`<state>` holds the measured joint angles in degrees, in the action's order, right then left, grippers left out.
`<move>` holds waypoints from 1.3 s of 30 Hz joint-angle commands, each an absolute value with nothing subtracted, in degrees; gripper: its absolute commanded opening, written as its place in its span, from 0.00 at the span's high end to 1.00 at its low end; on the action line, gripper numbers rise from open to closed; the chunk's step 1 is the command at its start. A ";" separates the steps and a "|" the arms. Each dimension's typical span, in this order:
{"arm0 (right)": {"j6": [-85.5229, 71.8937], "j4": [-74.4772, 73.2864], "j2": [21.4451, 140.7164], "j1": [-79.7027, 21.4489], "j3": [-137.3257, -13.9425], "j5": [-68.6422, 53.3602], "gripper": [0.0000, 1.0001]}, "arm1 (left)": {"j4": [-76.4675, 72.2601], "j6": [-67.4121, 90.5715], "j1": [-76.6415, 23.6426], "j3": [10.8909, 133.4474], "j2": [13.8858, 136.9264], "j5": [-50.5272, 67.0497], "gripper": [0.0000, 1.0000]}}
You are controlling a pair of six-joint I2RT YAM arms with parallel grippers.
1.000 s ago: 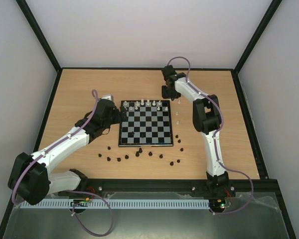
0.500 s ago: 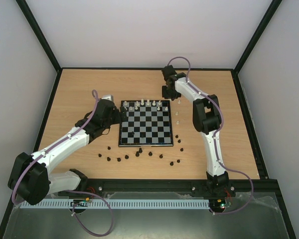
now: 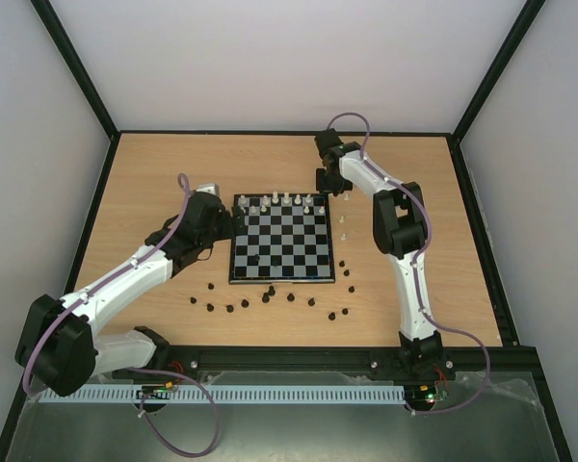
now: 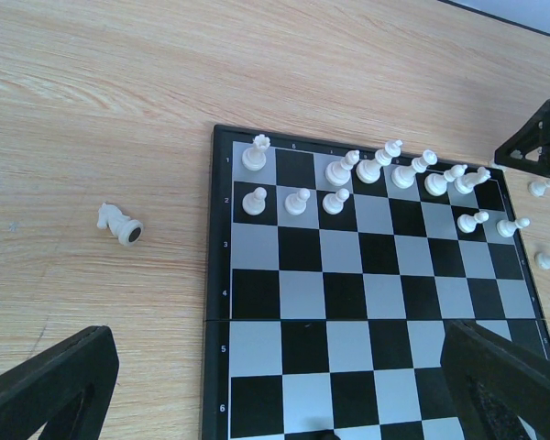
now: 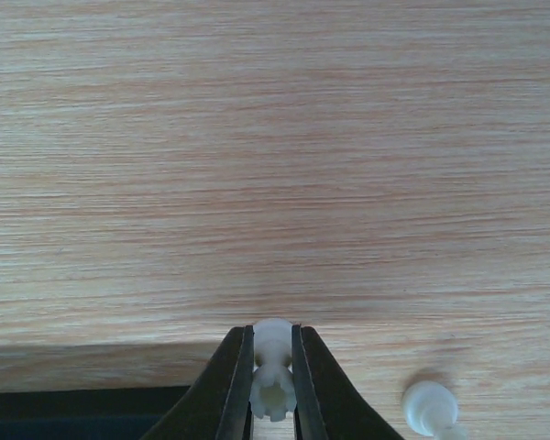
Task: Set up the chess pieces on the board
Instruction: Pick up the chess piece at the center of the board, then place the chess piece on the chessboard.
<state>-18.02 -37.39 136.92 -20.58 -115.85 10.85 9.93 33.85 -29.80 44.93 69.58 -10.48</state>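
The board [image 3: 280, 252] lies mid-table. White pieces [image 3: 287, 201] stand on its two far rows, several in each, also in the left wrist view [image 4: 370, 170]. Several black pieces [image 3: 268, 297] lie scattered on the table in front of the board. My right gripper [image 3: 329, 183] hovers off the board's far right corner. In the right wrist view it [image 5: 273, 335] is shut on a white crenellated piece [image 5: 273, 390]. My left gripper [image 3: 227, 227] is open and empty at the board's left edge, its fingers [image 4: 46, 390] spread wide over the board [image 4: 218, 275].
A white knight [image 4: 120, 224] lies on its side on the table left of the board. Loose white pieces [image 3: 344, 227] stand right of the board, one near my right fingers [image 5: 429, 408]. A dark raised rim [image 3: 104, 192] borders the table.
My right wrist has shifted slightly to the right near the board's far right corner. The left arm has not moved.
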 commanded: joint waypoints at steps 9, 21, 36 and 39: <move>-18.39 -37.45 125.82 -21.35 -107.46 9.07 0.91 | 9.38 33.72 -29.31 43.99 68.65 -10.59 0.01; -17.59 -37.60 125.70 -25.57 -104.41 7.38 0.90 | 9.16 33.81 -29.35 43.91 68.60 -10.20 0.01; -17.75 -39.17 128.62 -26.63 -106.04 10.96 0.89 | 9.16 33.85 -29.36 43.93 68.69 -10.24 0.01; -17.75 -39.20 129.08 -26.63 -106.33 11.31 0.89 | 9.14 33.84 -29.36 43.87 68.74 -10.28 0.01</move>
<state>-18.04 -36.03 127.33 -26.68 -104.60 9.63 9.76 33.87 -29.80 44.49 69.52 -10.26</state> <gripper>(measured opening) 0.107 0.994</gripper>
